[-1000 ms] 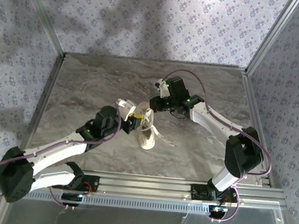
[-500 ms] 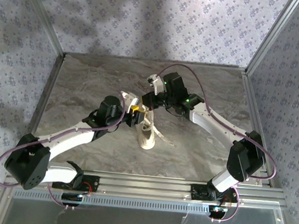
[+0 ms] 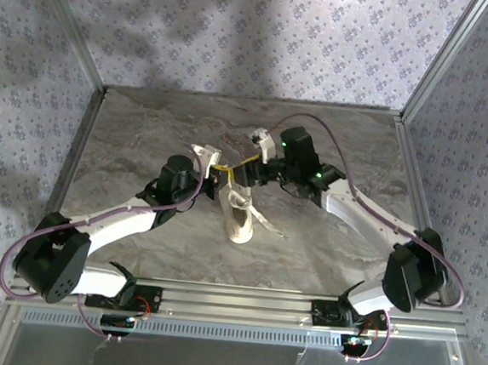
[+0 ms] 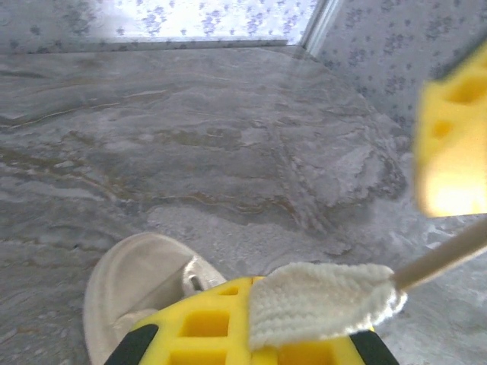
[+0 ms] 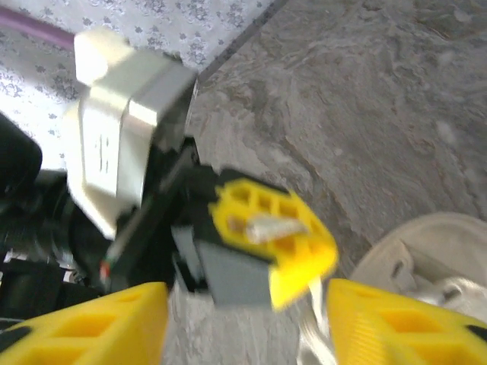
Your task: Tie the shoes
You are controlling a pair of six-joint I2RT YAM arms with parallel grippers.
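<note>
Sneaker (image 3: 239, 219) seen near the middle of the tabletop (image 3: 145, 140), a little toward the near edge, toe pointed at that edge. One loose lace end (image 3: 271, 227) is trailed over the surface on its right side.

Left gripper (image 3: 221, 174) is closed on the other lace (image 4: 319, 300), held up over the heel end. The woven end and its aglet (image 4: 441, 257) are left sticking out past the pads. Right gripper (image 5: 245, 304) is held open, jaws wide apart, just beside the left gripper and not touching the lace.

Handling, judged: the sneaker is taken to be light, so it would likely be dragged or tipped if the lace were pulled hard. The lace is soft, limp and flat, and sag or twist is to be expected wherever it is unsupported. It is best gripped on the woven stretch close behind the aglet, across its flat. The stiff aglet is likely to slip in the pads.

Against one second ago: the sneaker is unmoved. The left gripper has been carried from over the laces toward the far edge. The right gripper has been brought in closer to the left one.
</note>
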